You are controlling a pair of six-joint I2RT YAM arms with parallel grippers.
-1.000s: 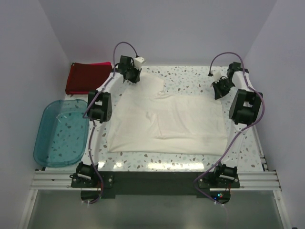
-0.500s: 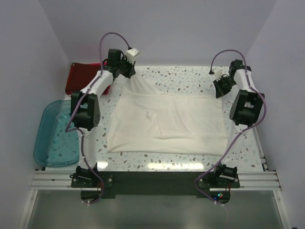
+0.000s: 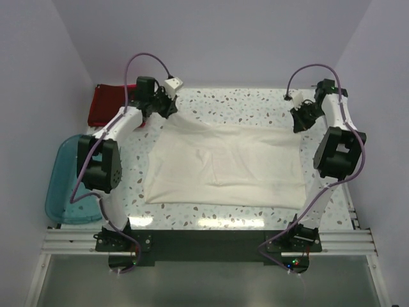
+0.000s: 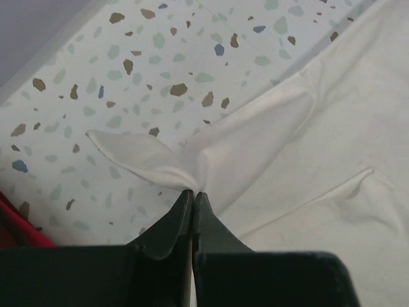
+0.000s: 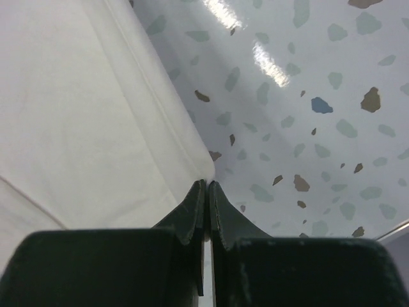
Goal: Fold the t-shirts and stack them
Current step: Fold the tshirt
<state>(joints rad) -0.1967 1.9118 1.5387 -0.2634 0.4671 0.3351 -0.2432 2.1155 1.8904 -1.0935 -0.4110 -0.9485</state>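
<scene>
A cream-white t-shirt point(image 3: 223, 163) lies spread on the speckled table, its red print not showing. My left gripper point(image 3: 167, 110) is shut on the shirt's far left corner, which bunches at the fingertips in the left wrist view point(image 4: 193, 192). My right gripper point(image 3: 298, 121) is shut on the far right corner, and its closed tips pinch the shirt's edge in the right wrist view point(image 5: 208, 183). The cloth point(image 4: 332, 128) is stretched between the two grippers along the far edge. A dark red shirt point(image 3: 108, 105) lies folded at the far left.
A translucent teal tub point(image 3: 67, 182) sits at the left edge of the table. The speckled table point(image 3: 243, 102) shows beyond the shirt's far edge. Walls close in on the left, back and right.
Both grippers moved upward. The left lifted its corner higher, the right lifted its corner less. The shirt's far edge went from crumpled to stretched straight.
</scene>
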